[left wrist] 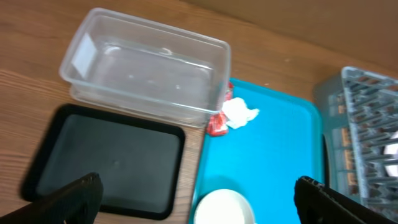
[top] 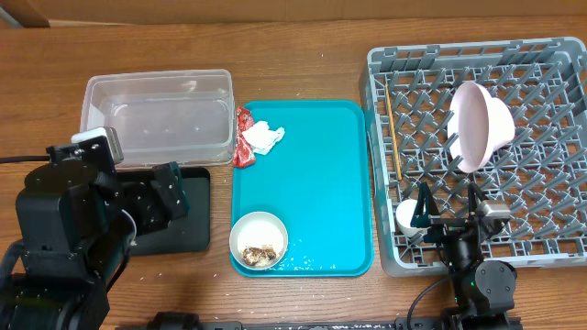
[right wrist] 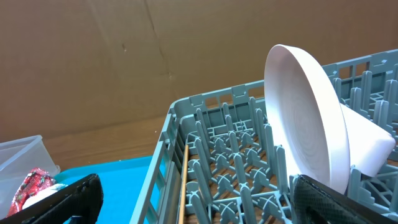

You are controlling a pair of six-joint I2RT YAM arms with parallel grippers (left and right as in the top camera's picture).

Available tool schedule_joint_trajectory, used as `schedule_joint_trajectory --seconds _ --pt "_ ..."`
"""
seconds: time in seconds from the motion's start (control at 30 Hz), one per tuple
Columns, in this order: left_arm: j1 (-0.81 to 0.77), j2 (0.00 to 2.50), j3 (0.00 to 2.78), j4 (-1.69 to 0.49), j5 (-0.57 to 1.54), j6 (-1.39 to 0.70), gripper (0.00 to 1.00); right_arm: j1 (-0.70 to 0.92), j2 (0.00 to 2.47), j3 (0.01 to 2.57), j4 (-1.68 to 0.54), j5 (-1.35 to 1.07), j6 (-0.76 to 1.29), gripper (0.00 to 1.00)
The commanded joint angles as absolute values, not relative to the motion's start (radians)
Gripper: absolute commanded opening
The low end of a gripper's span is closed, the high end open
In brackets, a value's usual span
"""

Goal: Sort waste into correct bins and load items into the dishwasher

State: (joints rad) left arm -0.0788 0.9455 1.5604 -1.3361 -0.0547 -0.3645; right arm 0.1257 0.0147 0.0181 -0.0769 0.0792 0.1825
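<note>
The clear tub [top: 156, 115] and the black tray [top: 188, 220] stand at the left. A red wrapper [top: 243, 137] and a white napkin [top: 264, 137] lie at the teal tray's far left corner. A small white bowl [top: 259, 240] with brown scraps sits at its near edge. The grey rack [top: 486, 147] holds a pink-lined plate [top: 481, 126] on its side and chopsticks [top: 392, 133]. My left gripper [top: 163, 197] is open and empty above the black tray [left wrist: 106, 155]. My right gripper [top: 449, 209] is open and empty over the rack's near left corner [right wrist: 205, 149]. The plate is in the rack.
The teal tray [top: 312, 174] lies between the bins and the rack, with a few loose rice grains [top: 307, 263] near the bowl. A small white cup-like item [top: 406, 216] sits in the rack's near left corner. The left arm's body hides part of the black tray.
</note>
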Motion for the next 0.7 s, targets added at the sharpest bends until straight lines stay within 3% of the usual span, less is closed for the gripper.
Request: schedule_joint_trajectory --seconds 0.0,0.1,0.23,0.37,0.43,0.67 --pt "-0.079 0.953 1.571 -1.280 0.070 -0.460 1.00 0.122 0.003 0.008 -0.073 0.087 0.183 1.00" --pt "-0.080 0.996 1.557 -1.210 0.287 -0.390 1.00 0.122 0.003 0.008 -0.073 0.087 0.183 1.00" --pt "-0.147 1.129 1.517 -1.225 0.305 -0.365 1.00 0.122 0.003 0.008 -0.073 0.087 0.183 1.00" --pt "-0.286 1.324 1.473 -1.214 0.117 -0.353 0.99 0.122 0.003 0.008 -0.073 0.087 0.183 1.00" --pt "-0.388 1.496 1.472 -1.156 -0.023 -0.353 0.89 0.122 0.003 0.008 -0.073 0.087 0.183 1.00" --pt "-0.496 1.825 1.472 -0.962 -0.315 -0.355 0.89 0.122 0.003 0.008 -0.073 0.087 0.183 1.00"
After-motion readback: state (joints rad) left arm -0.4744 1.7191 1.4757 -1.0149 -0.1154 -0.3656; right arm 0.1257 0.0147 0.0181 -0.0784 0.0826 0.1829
